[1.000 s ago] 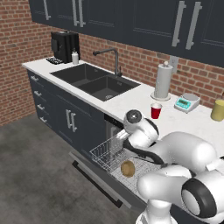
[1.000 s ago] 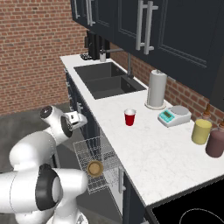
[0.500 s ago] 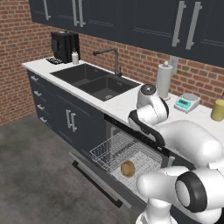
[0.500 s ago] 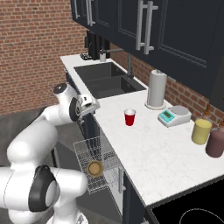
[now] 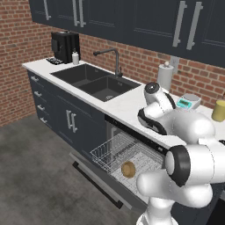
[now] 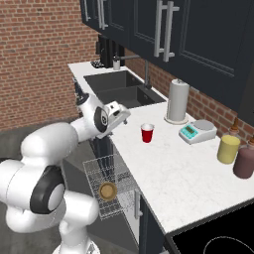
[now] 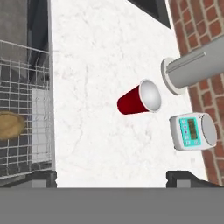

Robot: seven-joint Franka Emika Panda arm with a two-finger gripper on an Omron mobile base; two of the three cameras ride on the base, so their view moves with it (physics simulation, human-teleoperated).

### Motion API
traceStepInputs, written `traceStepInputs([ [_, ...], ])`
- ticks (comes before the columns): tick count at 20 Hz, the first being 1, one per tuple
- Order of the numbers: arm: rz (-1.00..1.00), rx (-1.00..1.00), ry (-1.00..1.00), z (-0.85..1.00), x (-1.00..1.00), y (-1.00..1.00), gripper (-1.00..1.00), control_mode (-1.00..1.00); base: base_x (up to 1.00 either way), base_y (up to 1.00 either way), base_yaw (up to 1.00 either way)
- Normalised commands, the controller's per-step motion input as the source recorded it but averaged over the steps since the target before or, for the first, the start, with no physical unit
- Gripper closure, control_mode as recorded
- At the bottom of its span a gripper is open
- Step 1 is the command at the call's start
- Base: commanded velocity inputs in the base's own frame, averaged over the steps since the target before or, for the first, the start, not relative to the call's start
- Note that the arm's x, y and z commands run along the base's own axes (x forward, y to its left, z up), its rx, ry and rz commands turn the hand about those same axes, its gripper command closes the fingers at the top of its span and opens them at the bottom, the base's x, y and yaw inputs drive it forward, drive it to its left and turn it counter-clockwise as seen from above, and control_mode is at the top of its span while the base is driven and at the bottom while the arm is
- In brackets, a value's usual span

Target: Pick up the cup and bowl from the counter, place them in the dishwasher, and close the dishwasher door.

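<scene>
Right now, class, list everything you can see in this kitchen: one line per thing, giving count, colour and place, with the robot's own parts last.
cup: one, red, upright on the counter
bowl: one, tan, in the dishwasher rack
dishwasher door: one, dark, dropped open
paper towel roll: one, grey-white, by the brick wall
scale: one, grey and teal, right of the roll
canisters: two, yellow and maroon, counter's far right
sink: one, dark, double basin with faucet
coffee machine: one, black, counter's far end
gripper: one, open, empty, beside the counter edge near the cup
</scene>
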Motion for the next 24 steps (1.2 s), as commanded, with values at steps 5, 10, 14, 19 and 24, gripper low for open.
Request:
traceStepInputs([
  [5, -0.01, -0.09, 0.00, -0.16, 0.48, -0.34, -1.00, -1.00, 0.00, 0.00, 0.00],
  [10, -0.04, 0.00, 0.07, -0.23, 0.54, -0.35, -1.00, -1.00, 0.00, 0.00, 0.00],
  [14, -0.07, 0.00, 0.13, -0.11, 0.59, -0.25, -1.00, -1.00, 0.00, 0.00, 0.00],
  [19, -0.05, 0.00, 0.13, -0.21, 0.51, -0.03, -1.00, -1.00, 0.00, 0.00, 0.00],
  [24, 0.00, 0.00, 0.09, -0.29, 0.40, 0.00, -1.00, -1.00, 0.00, 0.00, 0.00],
])
